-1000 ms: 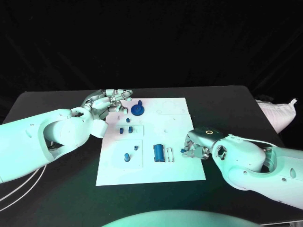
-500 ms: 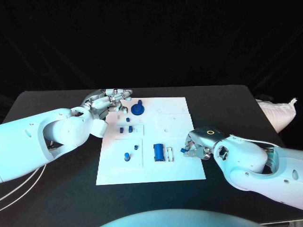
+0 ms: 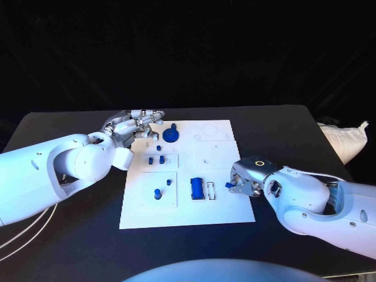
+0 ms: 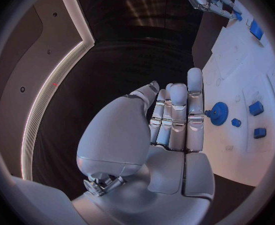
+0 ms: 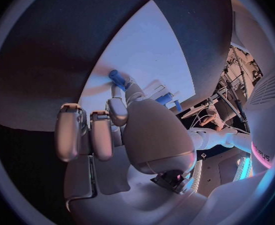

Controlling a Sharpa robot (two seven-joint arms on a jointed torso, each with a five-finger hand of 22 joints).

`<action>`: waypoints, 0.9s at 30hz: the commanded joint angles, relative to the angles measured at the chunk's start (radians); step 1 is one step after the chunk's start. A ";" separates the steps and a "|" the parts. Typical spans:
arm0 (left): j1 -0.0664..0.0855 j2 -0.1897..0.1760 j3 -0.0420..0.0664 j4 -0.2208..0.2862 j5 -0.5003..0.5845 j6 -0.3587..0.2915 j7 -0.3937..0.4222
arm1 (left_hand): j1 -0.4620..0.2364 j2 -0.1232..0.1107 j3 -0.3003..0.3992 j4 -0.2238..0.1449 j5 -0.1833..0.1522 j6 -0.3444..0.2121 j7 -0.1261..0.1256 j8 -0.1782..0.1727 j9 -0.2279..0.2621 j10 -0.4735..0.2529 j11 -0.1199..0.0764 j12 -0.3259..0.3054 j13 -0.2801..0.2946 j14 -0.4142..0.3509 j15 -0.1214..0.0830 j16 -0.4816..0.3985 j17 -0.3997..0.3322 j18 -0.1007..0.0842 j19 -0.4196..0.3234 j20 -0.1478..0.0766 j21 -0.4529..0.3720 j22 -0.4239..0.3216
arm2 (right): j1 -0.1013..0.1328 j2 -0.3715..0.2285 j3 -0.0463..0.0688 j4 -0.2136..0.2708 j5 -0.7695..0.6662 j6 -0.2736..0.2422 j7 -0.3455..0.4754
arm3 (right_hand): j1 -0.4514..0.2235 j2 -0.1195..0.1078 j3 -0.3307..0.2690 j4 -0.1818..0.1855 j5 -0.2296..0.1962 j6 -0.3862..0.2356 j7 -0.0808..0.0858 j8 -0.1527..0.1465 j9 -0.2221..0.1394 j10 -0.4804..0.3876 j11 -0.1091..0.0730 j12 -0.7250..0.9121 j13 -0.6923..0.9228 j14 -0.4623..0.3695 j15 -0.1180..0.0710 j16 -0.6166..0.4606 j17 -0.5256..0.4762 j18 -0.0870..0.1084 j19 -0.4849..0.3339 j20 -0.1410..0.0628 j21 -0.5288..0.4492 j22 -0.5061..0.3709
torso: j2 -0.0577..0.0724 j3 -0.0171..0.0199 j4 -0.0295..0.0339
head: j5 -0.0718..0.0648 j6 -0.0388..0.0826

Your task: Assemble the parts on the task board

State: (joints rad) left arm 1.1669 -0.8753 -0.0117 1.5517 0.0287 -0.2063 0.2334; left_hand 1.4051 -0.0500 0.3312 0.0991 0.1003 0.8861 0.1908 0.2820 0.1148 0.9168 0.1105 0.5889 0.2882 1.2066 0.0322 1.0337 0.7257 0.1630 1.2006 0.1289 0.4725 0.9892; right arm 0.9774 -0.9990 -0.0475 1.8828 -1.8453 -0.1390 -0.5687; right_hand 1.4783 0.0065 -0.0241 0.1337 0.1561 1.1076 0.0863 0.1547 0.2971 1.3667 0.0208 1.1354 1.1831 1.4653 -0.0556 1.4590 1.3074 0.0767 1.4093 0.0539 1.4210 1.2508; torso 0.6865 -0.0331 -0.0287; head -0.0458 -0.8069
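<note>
Your right robot hand [image 3: 241, 183] sits at the task board's [image 3: 226, 208] right edge, pinching a small blue peg [image 5: 117, 78] between its fingertips. Over the last second it has barely shifted, drawing slightly inward along that edge while the peg stays off the board's surface. That suggests you are still lining up rather than inserting. The blue block [image 3: 197, 188] lies just inside the board from that hand, with a pale slotted piece [image 3: 210, 190] between them. Your left robot hand [image 3: 136, 125] has not moved; it hovers at the board's far left corner, fingers straight and together, grasping nothing, beside the blue gear [image 3: 170, 137].
</note>
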 commanded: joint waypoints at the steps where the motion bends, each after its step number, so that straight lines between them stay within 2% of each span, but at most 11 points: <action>1: 0.000 0.002 0.001 0.001 -0.004 0.019 0.002 | 0.001 -0.003 -0.004 0.000 -0.003 -0.005 0.000 0.005 -0.001 -0.004 0.000 0.005 -0.001 -0.007 -0.002 -0.005 -0.002 0.019 -0.001 0.001 -0.005 -0.001 | -0.024 0.004 -0.016 -0.025 -0.003 0.121 -0.025 | 0.011 0.005 0.009 0.001 -0.006 0.003 -0.004 0.003 -0.003 0.009 -0.017 0.042 0.095 0.075 -0.007 -0.003 0.123 -0.009 0.000 -0.004 -0.004 -0.002 | -0.001 -0.0001 0.0009 | 0.002 -0.002; 4: 0.000 0.002 0.001 0.001 -0.004 0.019 0.002 | 0.001 -0.003 -0.004 0.000 -0.003 -0.005 0.000 0.005 -0.001 -0.004 0.000 0.005 -0.001 -0.007 -0.002 -0.005 -0.002 0.019 -0.001 0.001 -0.005 -0.001 | -0.028 0.008 -0.017 -0.027 -0.003 0.117 -0.026 | -0.001 0.007 0.014 0.005 -0.001 0.005 -0.004 0.003 -0.002 0.008 -0.017 0.039 0.094 0.074 -0.007 -0.005 0.121 -0.009 0.000 -0.004 -0.005 -0.003 | -0.001 0.0000 -0.0004 | 0.003 -0.001; 5: 0.000 0.002 0.001 0.001 -0.004 0.020 0.002 | 0.001 -0.003 -0.004 0.000 -0.003 -0.005 0.000 0.005 -0.001 -0.004 0.000 0.005 -0.001 -0.007 -0.002 -0.005 -0.002 0.019 -0.001 0.001 -0.005 -0.001 | -0.029 0.008 -0.017 -0.028 0.000 0.102 -0.026 | -0.013 0.007 0.017 0.011 0.011 0.005 -0.006 0.003 -0.001 0.010 -0.018 0.040 0.094 0.074 -0.008 -0.005 0.121 -0.009 0.001 -0.005 -0.005 -0.003 | -0.001 0.0002 -0.0008 | 0.003 -0.001; 7: 0.000 0.002 0.001 0.001 -0.004 0.020 0.002 | -0.001 -0.003 -0.006 0.002 -0.003 -0.007 0.000 0.008 -0.002 -0.006 0.001 0.007 -0.003 -0.008 -0.002 -0.006 -0.003 0.019 -0.001 0.002 -0.006 -0.002 | -0.031 0.008 -0.016 -0.027 0.013 0.059 -0.026 | -0.037 0.006 0.026 0.026 0.061 0.011 -0.011 0.007 0.002 0.017 -0.022 0.047 0.100 0.076 -0.011 -0.002 0.125 -0.010 0.006 -0.007 -0.001 0.005 | -0.001 0.0004 -0.0014 | 0.003 0.000; 9: 0.000 0.003 0.001 0.001 -0.004 0.020 0.001 | -0.001 -0.003 -0.006 0.002 -0.003 -0.007 0.000 0.008 -0.002 -0.006 0.001 0.007 -0.003 -0.008 -0.002 -0.006 -0.003 0.019 -0.001 0.002 -0.006 -0.002 | -0.031 0.005 -0.016 -0.022 0.036 0.010 -0.025 | -0.071 0.003 0.040 0.050 0.146 0.022 -0.021 0.013 0.009 0.026 -0.029 0.056 0.106 0.077 -0.017 0.002 0.130 -0.013 0.015 -0.012 0.006 0.018 | -0.001 0.0009 -0.0013 | 0.003 0.002; 11: 0.000 0.003 0.000 0.000 -0.004 0.021 0.001 | -0.001 -0.003 -0.006 0.002 -0.003 -0.007 0.000 0.008 -0.002 -0.006 0.001 0.007 -0.003 -0.008 -0.002 -0.006 -0.003 0.019 -0.001 0.002 -0.006 -0.002 | -0.032 0.002 -0.016 -0.016 0.063 -0.034 -0.025 | -0.089 -0.004 0.057 0.064 0.180 0.026 -0.024 0.017 0.016 0.031 -0.033 0.058 0.108 0.078 -0.021 0.004 0.132 -0.014 0.019 -0.017 0.008 0.024 | -0.001 0.0016 -0.0011 | 0.003 0.003; 14: 0.000 0.004 0.000 0.000 -0.004 0.021 0.001 | -0.001 -0.003 -0.006 0.002 -0.003 -0.007 0.000 0.008 -0.002 -0.006 0.001 0.007 -0.003 -0.008 -0.002 -0.006 -0.003 0.019 -0.001 0.002 -0.006 -0.002 | -0.032 -0.004 -0.015 -0.003 0.112 -0.098 -0.024 | -0.102 -0.016 0.083 0.075 0.212 0.026 -0.025 0.020 0.024 0.034 -0.035 0.060 0.111 0.078 -0.024 0.005 0.133 -0.015 0.022 -0.020 0.010 0.028 | -0.001 0.0003 0.0003 | 0.000 0.004; 20: 0.000 0.005 0.000 -0.001 -0.006 0.024 -0.002 | 0.000 -0.002 -0.006 0.002 -0.002 -0.007 0.000 0.008 -0.002 -0.006 0.000 0.007 -0.003 -0.009 -0.002 -0.006 -0.004 0.019 -0.001 0.002 -0.006 -0.002 | -0.024 -0.018 -0.011 0.019 0.223 -0.201 0.004 | -0.092 -0.035 0.132 0.068 0.238 0.013 -0.022 0.015 0.033 0.033 -0.035 0.054 0.110 0.077 -0.024 0.000 0.128 -0.015 0.024 -0.022 0.010 0.029 | -0.001 0.0002 0.0006 | 0.001 0.005; 27: 0.000 0.006 0.000 -0.002 -0.008 0.026 -0.004 | 0.001 -0.002 -0.006 0.001 -0.002 -0.008 0.000 0.009 -0.002 -0.006 0.000 0.007 -0.003 -0.009 -0.002 -0.006 -0.004 0.019 -0.001 0.002 -0.007 -0.002 | -0.010 -0.024 -0.008 0.035 0.306 -0.287 0.040 | -0.090 -0.046 0.167 0.061 0.247 0.007 -0.018 0.011 0.038 0.031 -0.032 0.048 0.107 0.077 -0.021 -0.002 0.126 -0.015 0.024 -0.021 0.010 0.029 | 0.000 0.0002 -0.0002 | 0.001 0.006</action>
State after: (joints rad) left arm 1.1669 -0.8715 -0.0118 1.5488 0.0267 -0.2018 0.2277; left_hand 1.4051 -0.0500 0.3313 0.0991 0.1003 0.8861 0.1908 0.2863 0.1137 0.9168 0.1105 0.5926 0.2866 1.2066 0.0323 1.0337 0.7226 0.1630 1.2006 0.1289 0.4725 0.9878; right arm 0.9653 -1.0226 -0.0567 1.9139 -1.6249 -0.3526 -0.5610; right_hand 1.3835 -0.0314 0.1374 0.1952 0.3973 1.1204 0.0687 0.1676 0.3319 1.3731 0.0099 1.1867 1.2938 1.4644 -0.0812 1.4590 1.3080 0.0768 1.4291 0.0341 1.4265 1.2788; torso 0.6862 -0.0327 -0.0285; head -0.0450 -0.8011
